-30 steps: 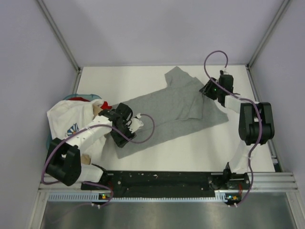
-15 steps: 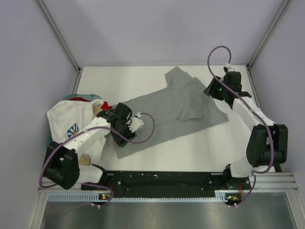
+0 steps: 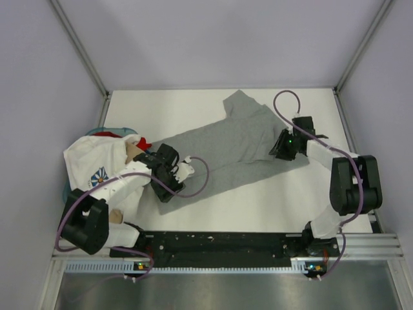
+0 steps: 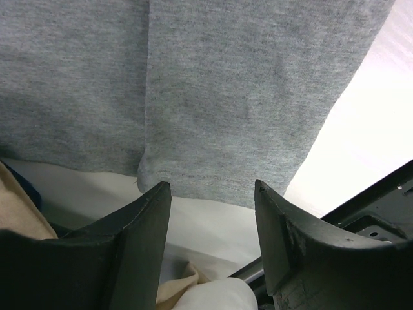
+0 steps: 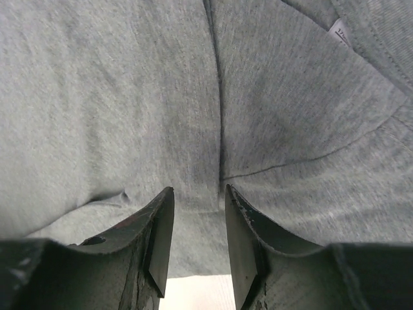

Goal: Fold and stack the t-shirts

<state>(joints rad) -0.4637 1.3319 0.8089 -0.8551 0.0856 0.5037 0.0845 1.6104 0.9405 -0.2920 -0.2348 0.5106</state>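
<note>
A heather-grey t-shirt (image 3: 232, 152) lies spread diagonally across the table, one part folded over on itself. My left gripper (image 3: 161, 187) is open and empty at the shirt's lower-left hem. In the left wrist view its jaws (image 4: 211, 194) stand wide apart over bare table, just short of the grey hem (image 4: 213, 97). My right gripper (image 3: 279, 145) is open, low over the shirt's right side. In the right wrist view its jaws (image 5: 199, 194) straddle a seam of the grey cloth (image 5: 129, 97) without closing on it.
A pile of shirts sits at the table's left edge: a white one with a flower print (image 3: 97, 161), red (image 3: 139, 141) and blue (image 3: 103, 132) cloth behind it, tan (image 3: 116, 216) below. Tan cloth (image 4: 16, 213) also shows by the left jaws. The black rail (image 3: 226, 242) runs along the front.
My right arm swung from the shirt's back right edge out toward the wall, then came down and nearer onto the shirt's right side. My left gripper stayed almost still.
</note>
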